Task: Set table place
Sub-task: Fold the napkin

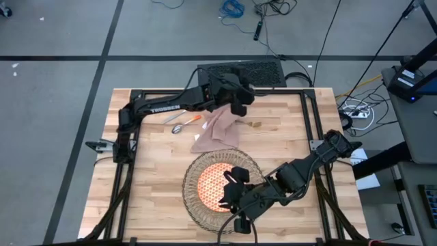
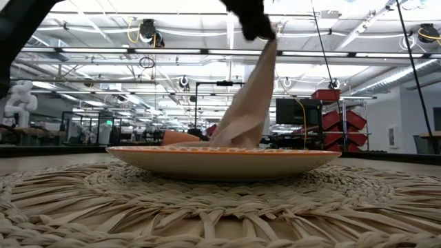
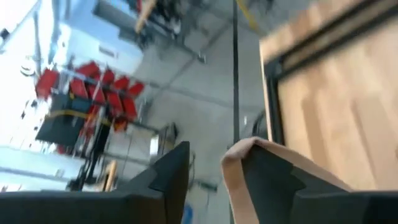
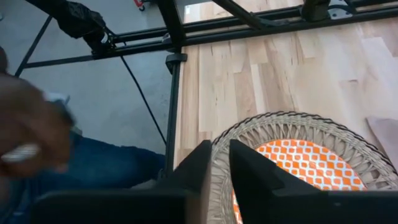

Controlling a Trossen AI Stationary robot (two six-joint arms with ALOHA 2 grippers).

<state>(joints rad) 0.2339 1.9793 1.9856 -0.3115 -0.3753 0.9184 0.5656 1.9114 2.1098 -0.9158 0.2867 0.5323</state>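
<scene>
Napkin lifted beside the plate
Left gripper (image 1: pixel 237 104) holds the napkin (image 1: pixel 220 128) — jaws parted; right gripper (image 4: pixel 217 163), nearly closed, empty, over the placemat (image 1: pixel 193 176) around the plate (image 1: pixel 210 183).

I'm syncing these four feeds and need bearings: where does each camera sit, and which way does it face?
High: overhead, straight down on the table; both arms show.
Low: at tabletop height, level across the placemat to the plate; the left tool holds the napkin.
Left wrist: past its own fingers, napkin draped on one.
Right wrist: past its tool onto placemat and plate; a person's hand at the edge.
Shared: high and low show the lifted napkin.
</scene>
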